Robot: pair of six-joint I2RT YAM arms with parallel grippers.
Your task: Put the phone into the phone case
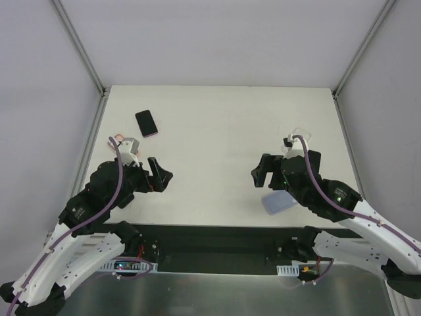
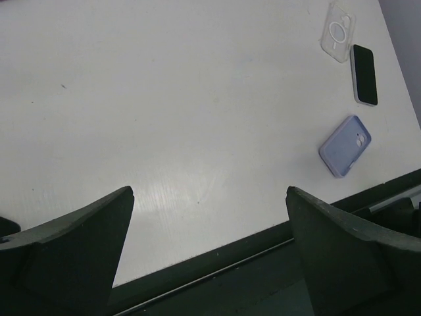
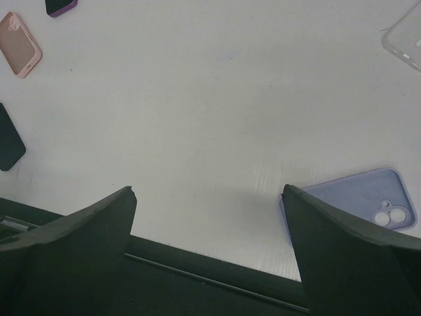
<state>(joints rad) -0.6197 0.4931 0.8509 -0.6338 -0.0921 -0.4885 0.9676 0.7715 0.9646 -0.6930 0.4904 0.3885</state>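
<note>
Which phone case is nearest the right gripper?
The lilac case, lying beside the right gripper; the clear case is also close, but the pink case sits much farther away.

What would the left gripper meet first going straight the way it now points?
Most likely the bare table, ahead of the open left gripper; the lilac phone case lies off to one side, out of line. Depth is unclear.
</note>
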